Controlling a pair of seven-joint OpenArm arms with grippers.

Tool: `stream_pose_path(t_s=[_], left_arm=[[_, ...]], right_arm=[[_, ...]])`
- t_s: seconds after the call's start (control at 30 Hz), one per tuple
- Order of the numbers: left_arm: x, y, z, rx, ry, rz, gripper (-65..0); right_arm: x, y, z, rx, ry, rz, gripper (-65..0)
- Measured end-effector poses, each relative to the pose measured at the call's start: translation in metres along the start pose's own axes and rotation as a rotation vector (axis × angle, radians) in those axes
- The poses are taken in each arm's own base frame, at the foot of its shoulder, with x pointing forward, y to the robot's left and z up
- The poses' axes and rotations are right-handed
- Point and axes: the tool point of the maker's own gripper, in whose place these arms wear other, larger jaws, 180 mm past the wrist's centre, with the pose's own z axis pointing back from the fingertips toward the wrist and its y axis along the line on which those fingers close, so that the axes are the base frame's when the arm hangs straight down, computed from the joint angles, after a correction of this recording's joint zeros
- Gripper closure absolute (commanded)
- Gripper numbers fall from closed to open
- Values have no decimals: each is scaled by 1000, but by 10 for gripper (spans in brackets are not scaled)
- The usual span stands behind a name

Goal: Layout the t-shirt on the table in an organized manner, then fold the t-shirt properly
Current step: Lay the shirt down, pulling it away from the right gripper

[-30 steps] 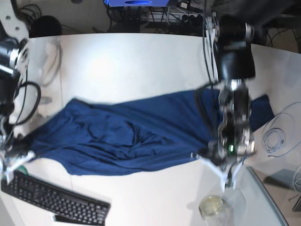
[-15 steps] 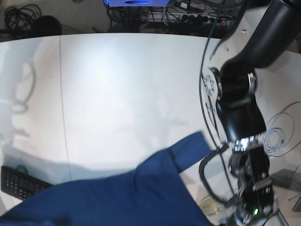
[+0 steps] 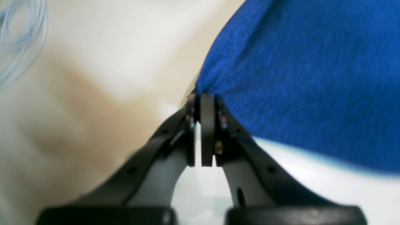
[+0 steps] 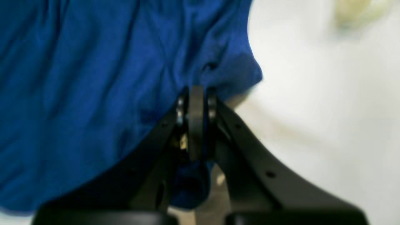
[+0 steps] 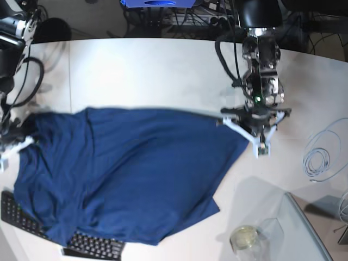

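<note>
No readable writing or brand mark is showing anywhere; the t-shirt is showing plain dark blue cloth with no print.

The white worktop is lying bare across its far half, from the thin dark seam on one side to the curved edge on the other, giving wide room beyond the shirt. Toward the near edge the room is getting tight: the shirt's lower hem is draping over a black keyboard, and a glass jar is standing just beyond the shirt's near corner. A coil of pale cable is lying well apart from the cloth, by the worktop's edge.

The shirt is spreading wide between the two arms, its top edge stretching almost straight from one pincer to the other, the body sagging toward the near edge in soft folds.

The left pincer is clamping shut on the shirt's corner, cloth fanning out from its tips over the white surface. The right pincer is likewise closing tight on a bunched edge of the shirt, with a fold of cloth hanging down between its fingers.
</note>
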Motion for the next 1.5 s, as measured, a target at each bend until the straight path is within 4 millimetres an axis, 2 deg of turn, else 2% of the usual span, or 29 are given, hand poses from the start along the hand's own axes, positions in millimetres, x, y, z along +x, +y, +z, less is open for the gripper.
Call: stream_pose_path(t_s=[0.07, 0.13, 0.3, 0.47, 0.6, 0.77, 1.0, 1.23, 1.4, 1.5], left_arm=[[-26, 1, -2, -11, 46, -12, 0], [-41, 5, 0, -5, 59, -25, 0], [-56, 17, 4, 19, 70, -41, 0], [-64, 13, 12, 3, 73, -45, 0], [-81, 18, 21, 15, 100, -53, 0], [-91, 18, 23, 12, 119, -56, 0], [-92, 18, 24, 12, 121, -56, 0], [-106, 20, 30, 13, 148, -61, 0], [-115, 20, 37, 13, 161, -64, 0], [-112, 21, 43, 14, 146, -67, 0]], right_arm=[[-30, -11, -5, -27, 63, -20, -6], [-45, -18, -6, -36, 93, -30, -6], [-49, -27, -3, -46, 92, -27, -6], [-68, -36, 1, -62, 120, -19, -6], [-70, -39, 3, -65, 121, -19, -6], [-76, -47, 6, -78, 125, -12, -6], [-79, -49, 8, -82, 126, -6, -6], [-86, -53, 18, -91, 137, 25, -6], [-86, -53, 18, -93, 139, 27, -9], [-86, -53, 18, -93, 140, 28, -9]])
